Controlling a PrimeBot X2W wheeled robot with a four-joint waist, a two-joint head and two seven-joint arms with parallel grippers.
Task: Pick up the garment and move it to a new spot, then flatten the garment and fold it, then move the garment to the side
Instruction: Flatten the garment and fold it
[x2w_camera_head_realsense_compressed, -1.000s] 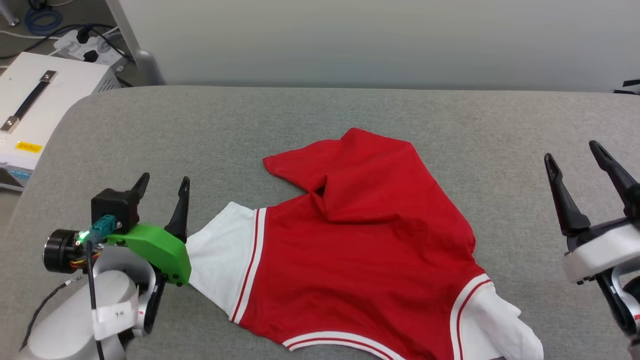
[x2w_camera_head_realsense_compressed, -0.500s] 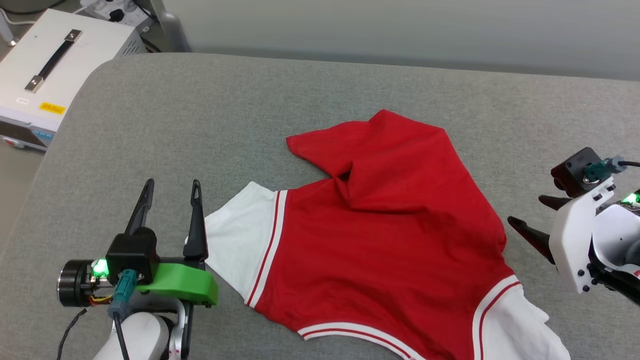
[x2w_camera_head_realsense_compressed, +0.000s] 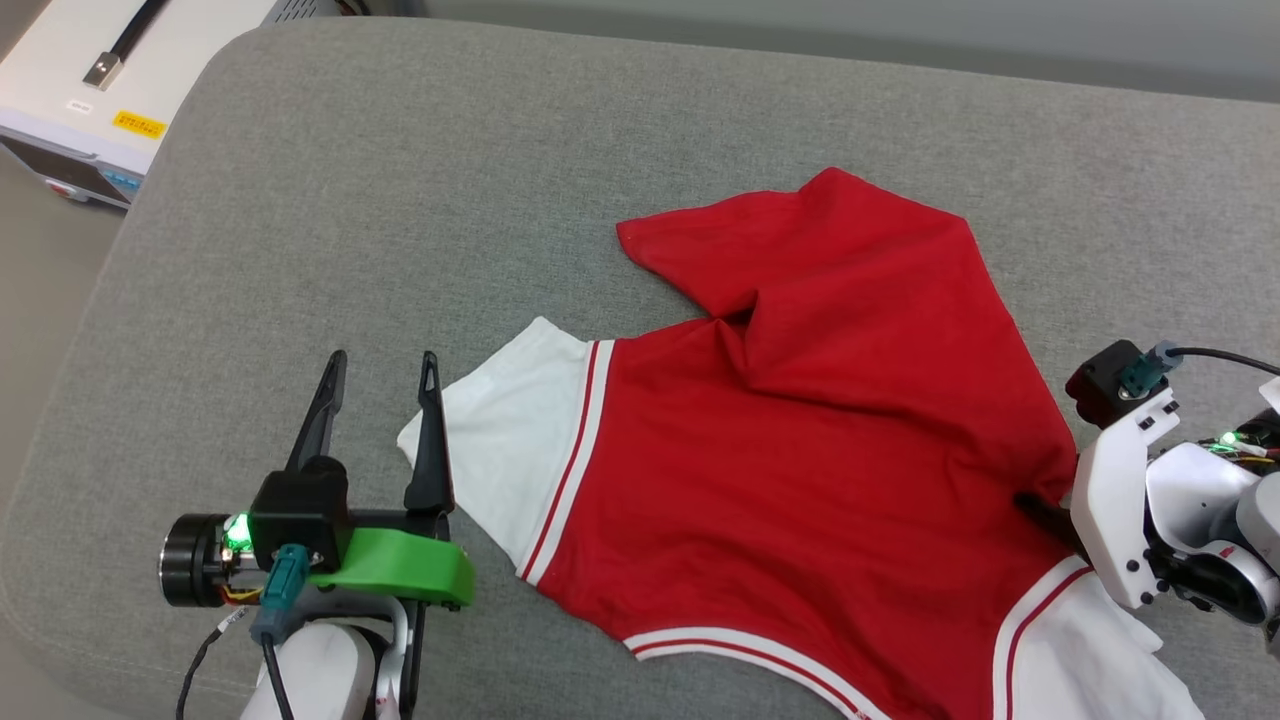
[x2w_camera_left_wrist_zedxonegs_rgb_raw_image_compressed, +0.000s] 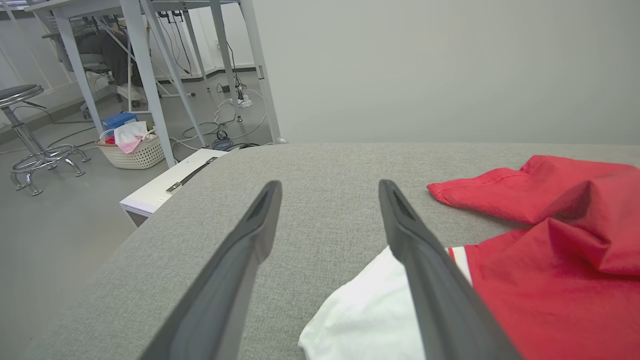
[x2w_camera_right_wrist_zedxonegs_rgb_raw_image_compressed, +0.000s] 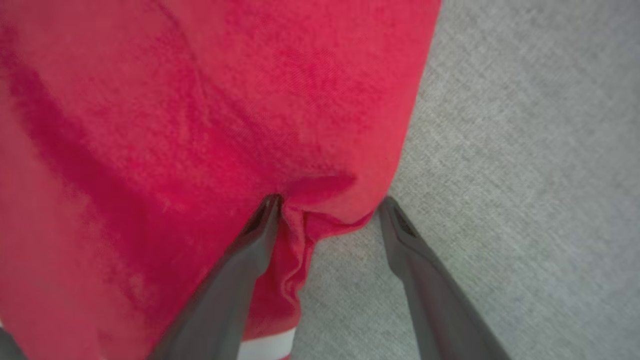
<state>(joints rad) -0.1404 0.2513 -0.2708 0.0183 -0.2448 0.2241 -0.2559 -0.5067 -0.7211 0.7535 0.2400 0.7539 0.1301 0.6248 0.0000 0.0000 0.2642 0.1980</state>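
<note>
Garment (x2w_camera_head_realsense_compressed: 800, 420) lay rumpled on the worktop (x2w_camera_head_realsense_compressed: 400, 180); left tool (x2w_camera_head_realsense_compressed: 385, 360) stood wide, and right tool (x2w_camera_right_wrist_zedxonegs_rgb_raw_image_compressed: 330, 205), also wide, straddled only a thin edge fold (x2w_camera_right_wrist_zedxonegs_rgb_raw_image_compressed: 307, 235) that could slip free.

The left claw (x2w_camera_head_realsense_compressed: 385, 357) sits at the near left, its two dark fingers spread wide and pointing toward the far side. The right claw (x2w_camera_right_wrist_zedxonegs_rgb_raw_image_compressed: 330, 198), at the near right, tilts down and leftward, its fingers likewise parted.
</note>
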